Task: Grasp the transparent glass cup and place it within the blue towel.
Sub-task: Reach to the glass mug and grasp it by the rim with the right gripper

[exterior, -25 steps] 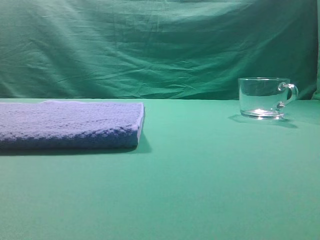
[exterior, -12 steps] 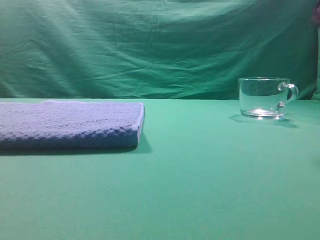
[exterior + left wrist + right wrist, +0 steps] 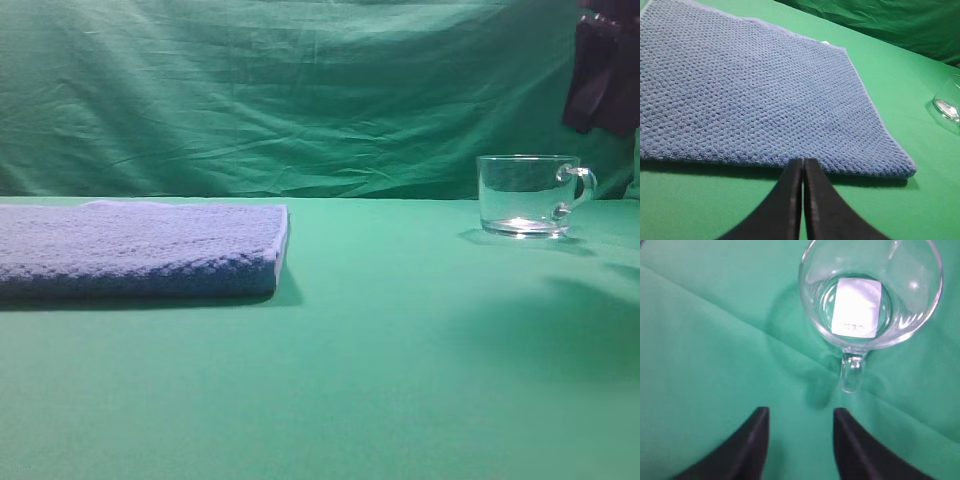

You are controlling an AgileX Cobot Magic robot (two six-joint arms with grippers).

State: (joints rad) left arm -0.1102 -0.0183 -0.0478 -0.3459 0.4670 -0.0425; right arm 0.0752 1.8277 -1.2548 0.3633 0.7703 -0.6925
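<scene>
The transparent glass cup [image 3: 528, 195] stands upright on the green cloth at the right, handle to the right. It shows from above in the right wrist view [image 3: 870, 292], handle toward the camera, a white label on its base. My right gripper [image 3: 801, 412] is open and empty, hovering short of the handle; its dark body shows at the top right of the exterior view [image 3: 605, 75]. The blue towel [image 3: 135, 248] lies flat at the left. My left gripper [image 3: 803, 162] is shut and empty, at the towel's near edge [image 3: 755, 95]. The cup's edge shows at that view's right [image 3: 949, 100].
A green cloth [image 3: 380, 360] covers the table, and a wrinkled green backdrop [image 3: 300, 90] hangs behind. A dark shadow lies on the cloth at the right, in front of the cup.
The right arm has come into the exterior view at the top right, above the cup, and its shadow has appeared on the cloth. Cup and towel have not moved.
</scene>
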